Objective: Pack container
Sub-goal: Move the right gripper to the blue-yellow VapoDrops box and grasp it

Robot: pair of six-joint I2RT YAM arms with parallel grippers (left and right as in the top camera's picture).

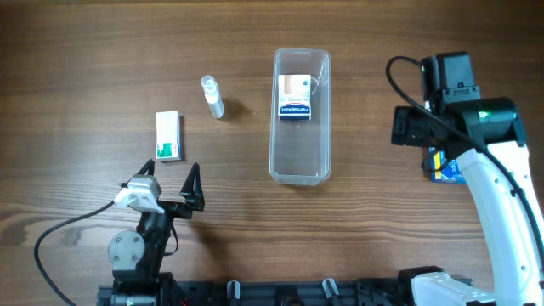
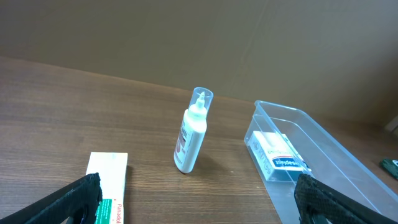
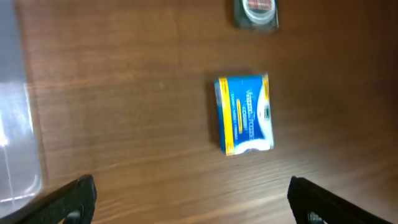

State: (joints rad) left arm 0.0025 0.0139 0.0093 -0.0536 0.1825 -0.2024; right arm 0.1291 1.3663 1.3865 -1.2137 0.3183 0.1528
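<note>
Fingers (image 3: pixel 71 198) of the right gripper (image 3: pixel 189 202) are standing wide open, short of the blue-and-yellow cardboard box (image 3: pixel 244 114) lying on the wooden surface (image 3: pixel 124 93) beside the clear plastic container (image 1: pixel 299 153). Centring first, then closing across its narrow width, is advised. The left gripper (image 1: pixel 172 168) is sitting open.

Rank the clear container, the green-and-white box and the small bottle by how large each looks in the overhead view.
1. Clear container, by far the largest.
2. Green-and-white box.
3. Small bottle, slimmer and a little shorter than the box.

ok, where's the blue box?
The blue box lies right of the clear container, ahead of the right gripper in wrist view; overhead, the arm mostly hides it.
</note>
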